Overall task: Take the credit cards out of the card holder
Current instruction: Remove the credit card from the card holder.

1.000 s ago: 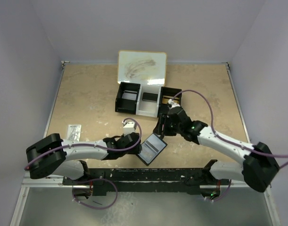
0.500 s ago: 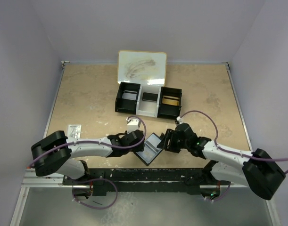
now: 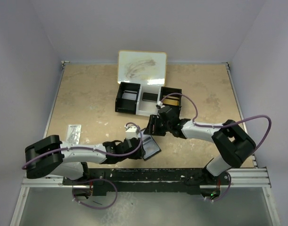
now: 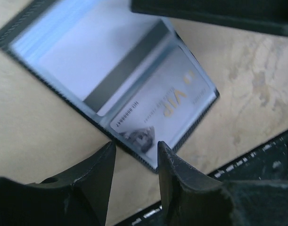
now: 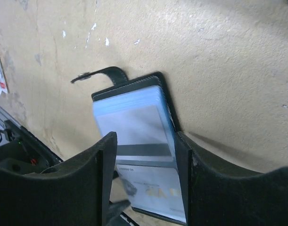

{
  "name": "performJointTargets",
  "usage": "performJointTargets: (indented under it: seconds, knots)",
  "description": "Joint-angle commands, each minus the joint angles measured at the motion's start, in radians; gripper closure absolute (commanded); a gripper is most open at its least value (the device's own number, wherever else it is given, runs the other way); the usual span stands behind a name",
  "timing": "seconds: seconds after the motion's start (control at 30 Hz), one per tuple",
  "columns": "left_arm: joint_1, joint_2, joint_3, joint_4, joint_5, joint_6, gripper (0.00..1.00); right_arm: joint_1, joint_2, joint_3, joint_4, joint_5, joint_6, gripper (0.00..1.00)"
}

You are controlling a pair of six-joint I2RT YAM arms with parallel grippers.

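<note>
Card holder (image 4: 115, 80), open, glossy blue-grey pockets, left pincer (image 4: 135, 149) apart, right pincer (image 5: 146, 141) apart

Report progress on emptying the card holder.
Done: the card holder lies open. In hand: nothing; the left claw and right claw hover open over it. Remaining: the VIP card and a striped card sit in their sleeves; a gold item in the tray may be a card.

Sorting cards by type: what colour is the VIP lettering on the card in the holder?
The VIP lettering is gold; the left wrist view shows it best.
</note>
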Motion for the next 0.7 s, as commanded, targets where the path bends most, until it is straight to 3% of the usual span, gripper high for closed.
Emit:
performJointTargets:
  seconds: [0.0, 0.1, 0.2, 0.33, 0.47, 0.67]
  knots:
    - [-0.061, 0.013, 0.02, 0.092, 0.035, -0.035, 0.62, 0.008, -0.038, 0.026, -0.055, -0.012, -0.076, 0.45]
    - [-0.094, -0.007, 0.076, -0.043, -0.111, -0.052, 0.63, 0.008, -0.128, 0.01, -0.137, 0.104, -0.052, 0.43]
    - [-0.095, -0.065, 0.08, -0.128, -0.192, -0.048, 0.62, 0.008, -0.222, -0.036, -0.13, 0.124, -0.026, 0.44]
    - [-0.067, -0.133, 0.09, -0.198, -0.249, 0.009, 0.6, 0.013, -0.278, -0.144, 0.11, 0.018, 0.063, 0.51]
    - [0.077, -0.124, 0.101, -0.176, -0.128, 0.124, 0.7, 0.047, -0.273, -0.267, 0.362, -0.008, 0.234, 0.57]
    - [0.198, -0.099, 0.124, -0.038, 0.039, 0.24, 0.67, 0.104, -0.241, -0.316, 0.452, 0.086, 0.37, 0.63]
